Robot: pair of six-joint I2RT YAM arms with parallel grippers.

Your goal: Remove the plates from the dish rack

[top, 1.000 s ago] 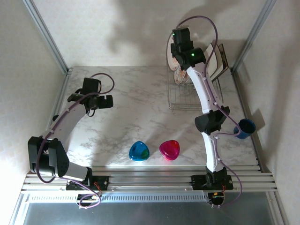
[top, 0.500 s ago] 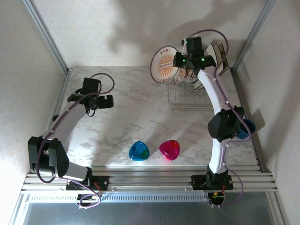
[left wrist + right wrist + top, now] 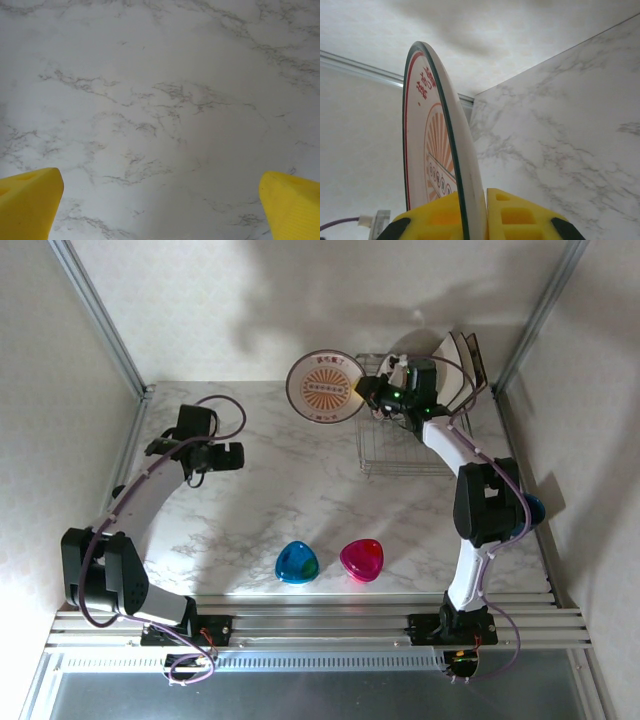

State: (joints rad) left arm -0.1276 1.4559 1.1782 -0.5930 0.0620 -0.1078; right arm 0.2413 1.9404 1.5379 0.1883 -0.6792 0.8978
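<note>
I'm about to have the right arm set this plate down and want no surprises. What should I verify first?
1. Grip: ok. The right gripper is shut on the rim of the round plate.
2. Plate out of the dish rack: ok. In the top view it hangs left of the rack.
3. Landing spot: ok. The marble table is bare beside the rack.
4. Left gripper: ok. It is open over bare marble, well to the left.
5. Blue dish and pink dish: ok. Both sit near the front edge, apart from the plate.
6. Plate's height above the table: cannot tell.
</note>
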